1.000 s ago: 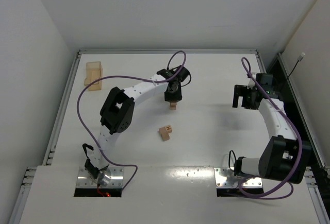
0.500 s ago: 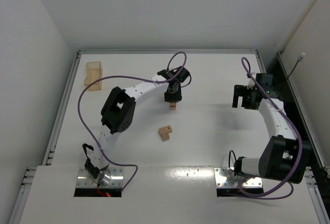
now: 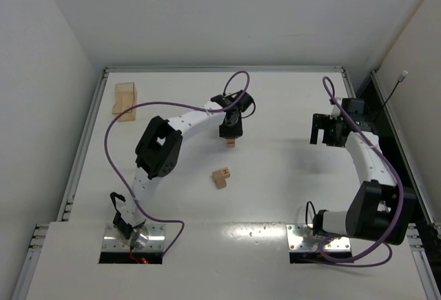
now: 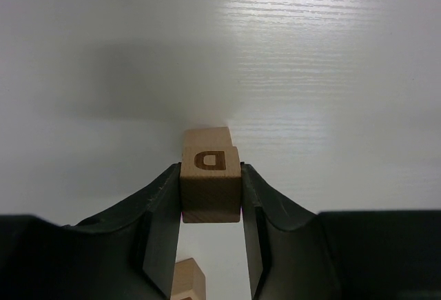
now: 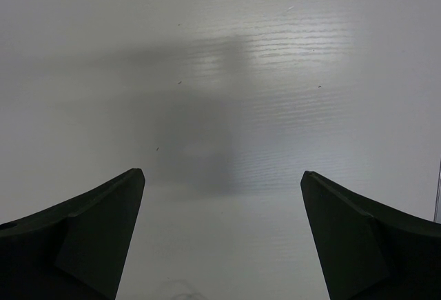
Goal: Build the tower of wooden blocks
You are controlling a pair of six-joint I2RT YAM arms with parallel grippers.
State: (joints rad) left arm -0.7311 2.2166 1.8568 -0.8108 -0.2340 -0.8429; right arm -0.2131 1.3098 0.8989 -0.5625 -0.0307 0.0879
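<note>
Table (image 3: 289, 196) carries all. Right gripper (image 5: 222, 176), well right of the tower (image 3: 231, 143), stands wide and empty. Left gripper (image 3: 231, 136), just above the tower, grips a D cube (image 4: 210, 183) between its fingers. Two loose cubes (image 3: 221, 176) lie touching, near the tower, toward the bases (image 3: 131, 234)

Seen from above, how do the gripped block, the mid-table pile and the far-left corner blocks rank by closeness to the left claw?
1. Gripped block, held between the left gripper's fingers.
2. Mid-table pile, a little toward the arm bases.
3. Corner blocks, at the table's far-left corner.
</note>
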